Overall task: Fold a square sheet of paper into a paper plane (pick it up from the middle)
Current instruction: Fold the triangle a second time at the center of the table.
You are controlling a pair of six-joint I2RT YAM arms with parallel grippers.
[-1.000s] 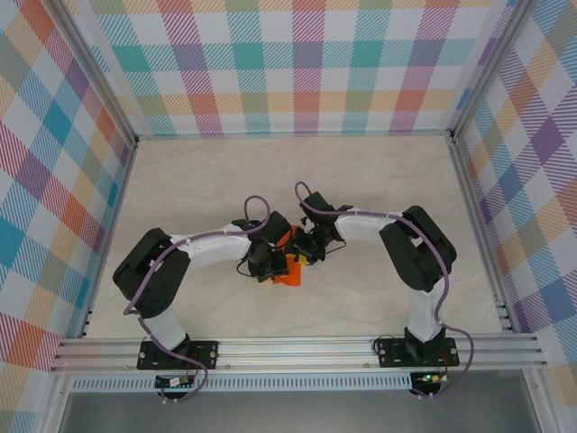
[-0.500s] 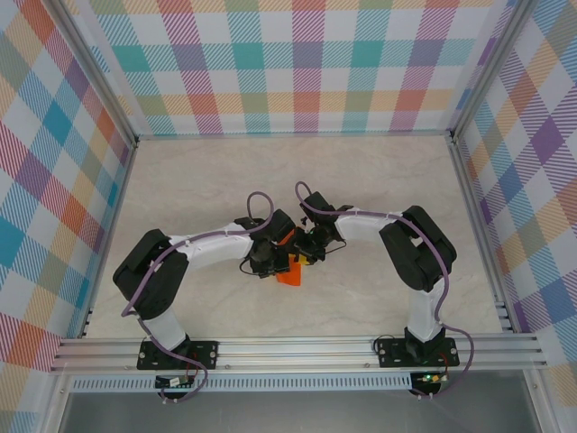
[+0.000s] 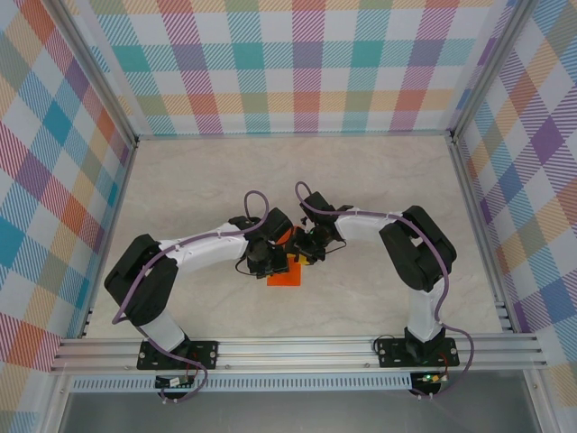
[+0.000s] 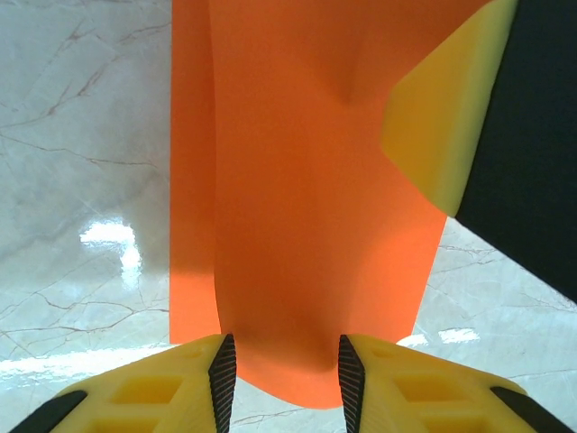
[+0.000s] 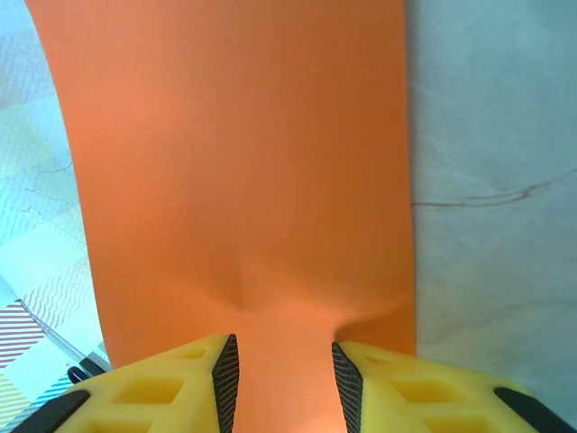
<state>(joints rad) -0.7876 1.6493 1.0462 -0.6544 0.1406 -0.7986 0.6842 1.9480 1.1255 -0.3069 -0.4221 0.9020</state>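
Closest in: my left gripper (image 4: 281,365) has its yellow fingers part open over the near end of the orange paper sheet (image 4: 306,198). The black pads stand apart, not squeezing it. My right gripper (image 5: 279,374) is pressing down on the opposite end, and there's a small dimple in the paper just ahead of the pads. So the sheet is lying under my two hands, roughly mid-table and a bit toward my side.

Edges: from the right wrist, the sheet's right edge is straight and clean, while the left one curves away. From the left wrist, a flatter strip runs down the left side beside the bowed part. One yellow finger of the right gripper cuts across the far right corner.

Room-wise, the marble-look tabletop (image 3: 225,171) is bare on every side of the paper, with the biggest stretch out front. The checkered walls (image 3: 306,72) are well apart from both arms.

Compared with a second ago, my left elbow has swung outward and back toward the base rail (image 3: 297,347). The bit of paper poking out below the grippers was skewed and now sits squarer, with its lower edge about level. The right arm hasn't budged.
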